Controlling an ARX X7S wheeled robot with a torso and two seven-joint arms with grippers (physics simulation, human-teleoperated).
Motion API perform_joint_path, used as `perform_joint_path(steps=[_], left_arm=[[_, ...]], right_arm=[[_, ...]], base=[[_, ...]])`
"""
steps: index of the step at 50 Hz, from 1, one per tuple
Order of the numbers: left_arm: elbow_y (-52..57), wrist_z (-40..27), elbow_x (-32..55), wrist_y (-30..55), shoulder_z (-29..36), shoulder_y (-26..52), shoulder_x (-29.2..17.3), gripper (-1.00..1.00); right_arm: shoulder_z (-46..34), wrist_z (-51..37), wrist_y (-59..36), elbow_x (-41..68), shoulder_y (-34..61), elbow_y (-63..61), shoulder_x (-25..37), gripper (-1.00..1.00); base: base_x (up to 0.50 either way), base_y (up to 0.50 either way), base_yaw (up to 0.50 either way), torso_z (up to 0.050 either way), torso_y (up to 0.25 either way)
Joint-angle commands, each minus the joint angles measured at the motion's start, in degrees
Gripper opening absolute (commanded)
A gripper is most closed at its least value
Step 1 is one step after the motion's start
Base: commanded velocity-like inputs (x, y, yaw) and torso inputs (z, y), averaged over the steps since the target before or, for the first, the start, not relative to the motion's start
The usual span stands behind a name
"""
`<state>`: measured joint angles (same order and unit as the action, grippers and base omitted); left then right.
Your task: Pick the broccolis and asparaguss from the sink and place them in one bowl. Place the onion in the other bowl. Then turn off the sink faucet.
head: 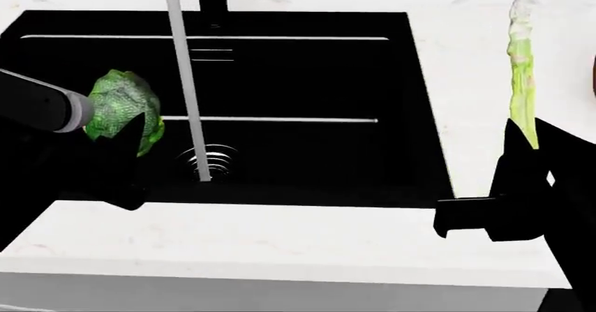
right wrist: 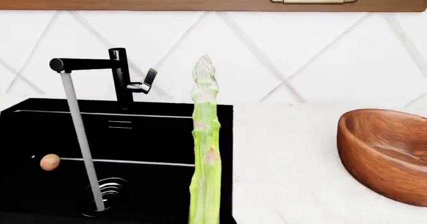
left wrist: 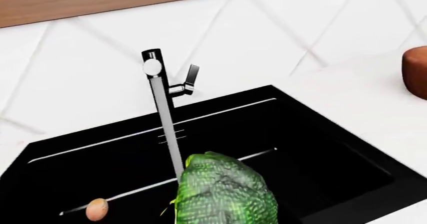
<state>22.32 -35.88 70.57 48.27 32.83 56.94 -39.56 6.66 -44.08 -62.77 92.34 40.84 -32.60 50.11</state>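
Asparagus (head: 520, 75): long, light, slender, likely bendy; clamped upright at base in right gripper (head: 523, 160). Broccoli (head: 119, 107): bulky, light, bumpy crown, gripped by left gripper (head: 125, 141) over sink (head: 419, 102).

Bright, even, flat rendered lighting throughout; no visible source. White counter (head: 279, 239) and tiled wall (right wrist: 300, 58) near overexposed, detail washed out. Sink (head: 308, 158) interior almost pure black, depth unreadable apart from thin pale highlight lines along ledges. Shadows faint and soft, barely marked beneath wooden bowl (right wrist: 383, 154). Slight glossy sheen on faucet (left wrist: 157, 71). Mild softness and compression blur overall; no edge distortion evident. Dark arm parts in head view merging with sink blackness.
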Motion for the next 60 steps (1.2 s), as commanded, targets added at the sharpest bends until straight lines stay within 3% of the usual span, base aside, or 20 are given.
perform_joint_path(steps=[1,28,39,45,60], left_arm=[[0.31,-0.94,0.55,-0.5,-0.35,-0.03,0.14,-1.0],[-0.09,-0.96,0.91,-0.93,-0.33,0.44,0.87,-1.0],[-0.17,-1.06,0.82,-1.14,-0.12,0.35,1.23,-1.0],[0.27,-1.25,0.96,-1.29,-0.16,0.05,1.11,-1.0],[-1.66,-0.02,0.33,-1.64,-0.37,1.31,1.07,-1.0]], right_arm=[[1.09,0.11,0.59,-0.27,-1.48,-1.08,0.68,-1.0],[4.56,0.51,2.32,-0.8,-7.17,-3.25,1.86,-1.0],[2.42,-1.48,-0.53,2.07,-0.92,-2.07,7.31,-1.0],[-2.62,1.23,-3.38,-0.82,7.18,1.12,8.94,-1.0],[-2.5,3.97,-1.37,-2.54,4.92,1.7,6.95,-1.0]], base=[[0.0,-0.5,0.0,0.0,0.0],[0.0,-0.5,0.0,0.0,0.0],[0.0,-0.5,0.0,0.0,0.0],[0.0,-0.5,0.0,0.0,0.0],[0.0,-0.5,0.0,0.0,0.0]])
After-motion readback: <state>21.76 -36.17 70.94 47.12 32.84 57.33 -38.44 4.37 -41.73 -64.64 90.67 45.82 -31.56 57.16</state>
